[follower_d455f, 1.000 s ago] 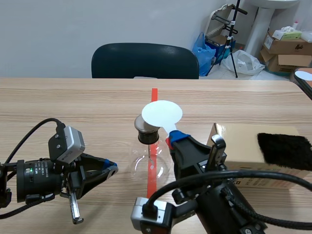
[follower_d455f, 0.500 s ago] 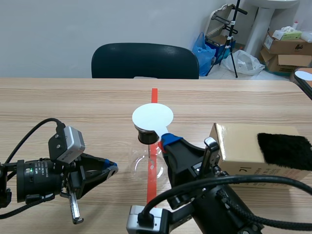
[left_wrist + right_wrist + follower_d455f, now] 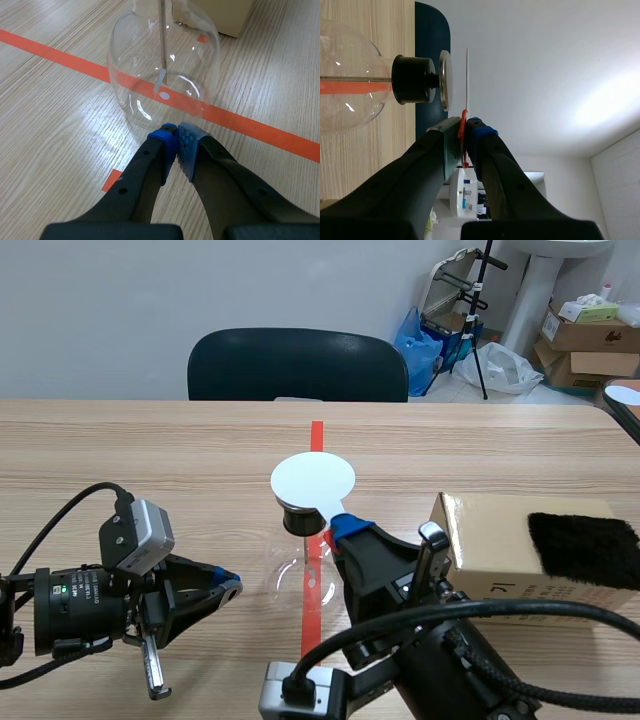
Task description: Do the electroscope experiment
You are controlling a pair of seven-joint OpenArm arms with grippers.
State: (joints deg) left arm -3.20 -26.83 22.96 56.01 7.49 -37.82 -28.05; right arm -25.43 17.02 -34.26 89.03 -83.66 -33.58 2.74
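flask [image 3: 303, 582] sits in the middle of the worktop [image 3: 150, 450]; right gripper [image 3: 465, 127] is clamped on the white disc [image 3: 312, 480], held just above the cap [image 3: 300, 513], not touching; left gripper [image 3: 176, 134] is pinched closed on nothing, right beside the flask

A few dark printed characters are seen on the front face of the cardboard box [image 3: 482, 536], but they cannot be read. No other writing can be made out.
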